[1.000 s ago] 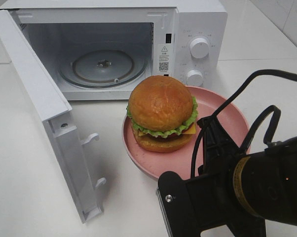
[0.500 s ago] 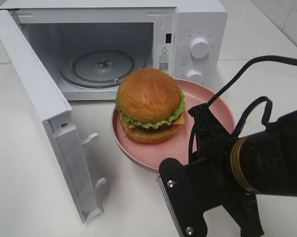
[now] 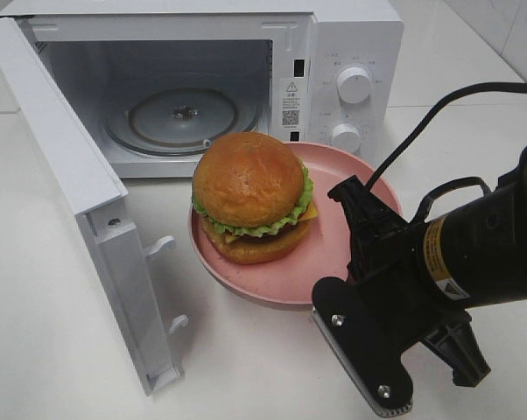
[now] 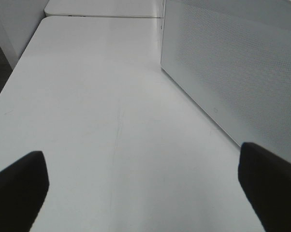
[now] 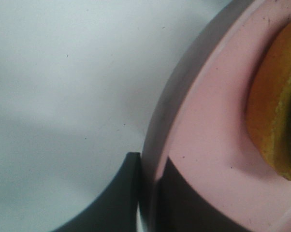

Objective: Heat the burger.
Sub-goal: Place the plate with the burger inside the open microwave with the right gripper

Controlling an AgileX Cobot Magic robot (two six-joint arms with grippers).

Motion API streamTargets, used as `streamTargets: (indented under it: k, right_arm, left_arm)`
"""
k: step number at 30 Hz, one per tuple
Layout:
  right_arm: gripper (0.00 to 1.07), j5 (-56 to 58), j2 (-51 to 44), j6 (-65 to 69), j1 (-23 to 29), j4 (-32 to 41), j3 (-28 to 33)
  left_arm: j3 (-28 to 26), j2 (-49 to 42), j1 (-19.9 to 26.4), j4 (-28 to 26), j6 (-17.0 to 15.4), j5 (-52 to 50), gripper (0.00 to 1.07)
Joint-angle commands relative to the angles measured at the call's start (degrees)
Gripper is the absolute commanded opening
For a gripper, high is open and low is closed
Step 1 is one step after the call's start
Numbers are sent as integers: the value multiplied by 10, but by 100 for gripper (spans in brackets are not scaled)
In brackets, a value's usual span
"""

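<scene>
Microwave (image 3: 351,35) at the back of the white counter (image 3: 53,350), door (image 3: 71,192) swung fully open toward the left. The cavity holds a glass turntable (image 3: 183,118). Burger (image 3: 249,194) sits upright on the pink plate (image 3: 333,254), off-centre toward the plate's left side. Plate and burger are outside the oven, just in front of its open mouth. Right claw (image 5: 148,169) is pinched nearly closed on the plate's rim, one finger on each side of the edge, well clear of the bun. Left claw (image 4: 144,188) is spread wide and grips nothing. It hangs over bare counter beside a white perforated panel (image 4: 232,72); I cannot tell which part of the oven that is.
</scene>
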Motion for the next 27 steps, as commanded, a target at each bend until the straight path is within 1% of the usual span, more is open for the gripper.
streamTargets:
  k: [1,2,5,7,8,10,13,15,19,27]
  right_arm:
    - [0,-33,-5,-99,-29,54,-2]
    - [0,-38,-5,-139,-42,82,-2]
    - [0,-42,-5,-160,-48,98,-2]
    - [0,-46,-5,-246,-71,166,-7]
    - [0,-46,-5,-246,-71,166,-7]
    - [0,-42,-5,-303,-84,215,-17]
    - [0,-42,-5,-318,-88,229,-21]
    - [0,-29,-5,-401,-107,285,-33]
    - [0,-29,-5,-424,-112,294,-36]
    - [0,-45,-5,-424,-112,297,-36]
  left_arm:
    - [2,-9,0,-3,1,-7,100]
    - [2,-9,0,-3,1,-7,100]
    - [2,-9,0,-3,1,-7,100]
    - [2,-9,0,-3,1,-7,100]
    - [2,-9,0,-3,1,-7,100]
    - [2,-9,0,-3,1,-7,100]
    - [2,-9,0,-3,1,-7,100]
    - [2,-9,0,-3,1,-7,100]
    - [2,-9,0,-3,1,-7,100]
    - [2,-9,0,-3,1,-7,100]
